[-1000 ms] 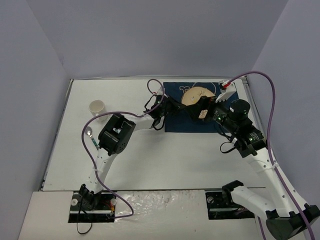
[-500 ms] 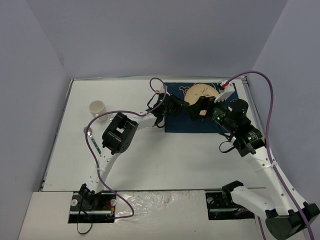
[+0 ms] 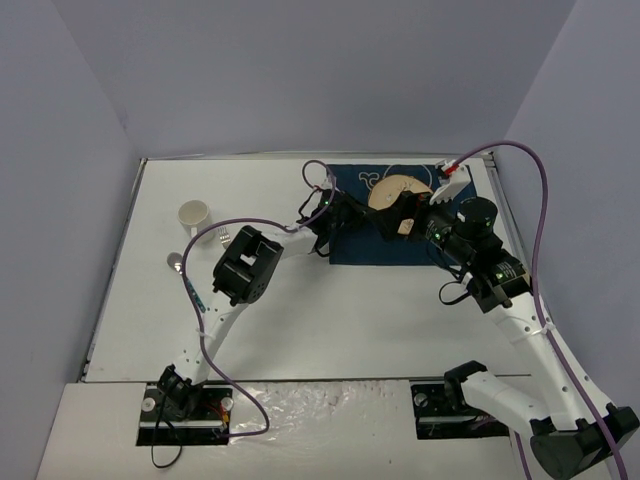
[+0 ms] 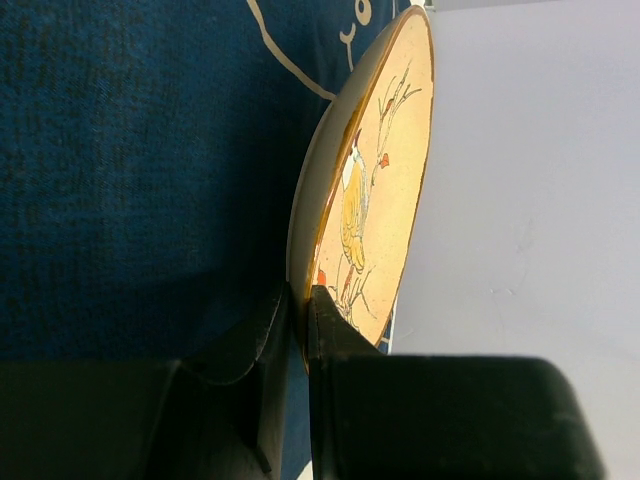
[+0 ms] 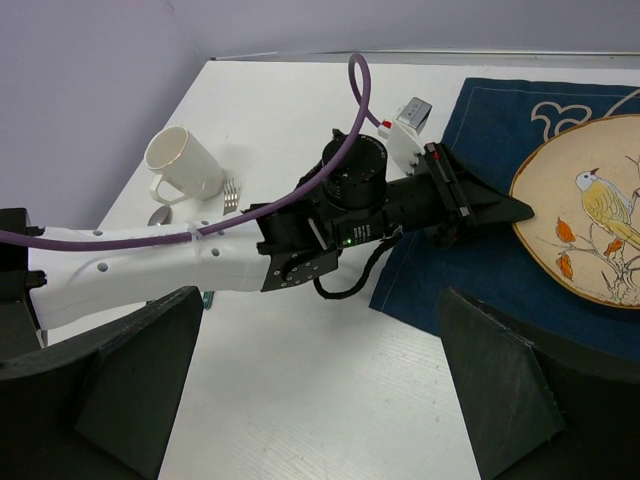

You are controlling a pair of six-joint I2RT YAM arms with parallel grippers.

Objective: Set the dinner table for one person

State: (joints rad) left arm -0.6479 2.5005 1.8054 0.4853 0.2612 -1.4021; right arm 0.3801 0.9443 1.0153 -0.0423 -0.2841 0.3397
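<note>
Looks like a robotics lab test cell, not anyone's dining room. White table (image 3: 300, 320) boxed in by plain purple-grey walls (image 3: 300, 70). Left arm (image 3: 200, 330) and right arm (image 3: 550, 350) are bolted at its near edge, with purple cables (image 3: 546, 210) looping around.

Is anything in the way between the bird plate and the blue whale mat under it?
Nothing visible is. The left gripper is shut on the rim of the plate, right over the navy placemat, and the cloth there looks bare. The mug and fork are far off to the left.
</note>
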